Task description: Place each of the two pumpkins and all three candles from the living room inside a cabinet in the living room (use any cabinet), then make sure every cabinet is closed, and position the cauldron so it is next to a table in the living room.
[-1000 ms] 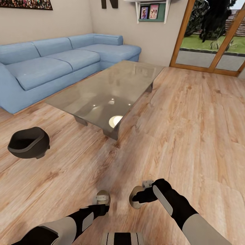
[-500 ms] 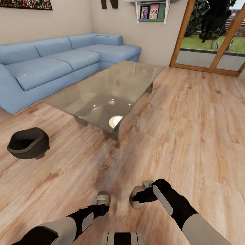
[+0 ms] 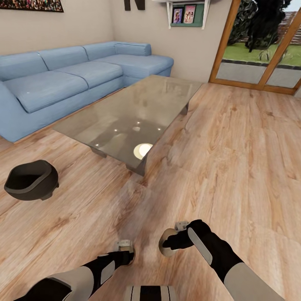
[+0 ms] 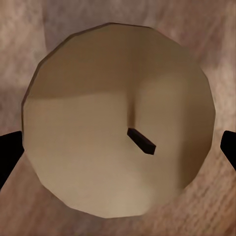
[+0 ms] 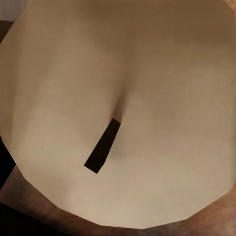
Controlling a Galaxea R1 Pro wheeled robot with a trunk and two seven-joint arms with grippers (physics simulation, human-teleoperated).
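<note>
Head view: your low rectangular coffee table with the glossy grey glass top (image 3: 125,121) sits at 12 o'clock, well ahead of both arms. The round black cauldron with a wide mouth (image 3: 30,180) stands on the light wood plank floor (image 3: 234,167) at 10 o'clock, apart from the table's near corner. The blue corner sofa (image 3: 62,79) runs behind the table from 10 to 12 o'clock. Your right gripper (image 3: 171,242) at 5 o'clock has a stubby tan cylinder candle (image 3: 165,249) at its fingertips. Your left gripper (image 3: 125,248) at 6 o'clock is low over the floor; you cannot tell its opening here.

Left wrist view: a tan candle top with a short dark wick (image 4: 120,123) lies between the two dark fingertips (image 4: 10,150), which stand at its opposite edges; contact cannot be told.

Right wrist view: the candle's top (image 5: 123,113), very close, hides the fingers; jaw opening cannot be told.
</note>
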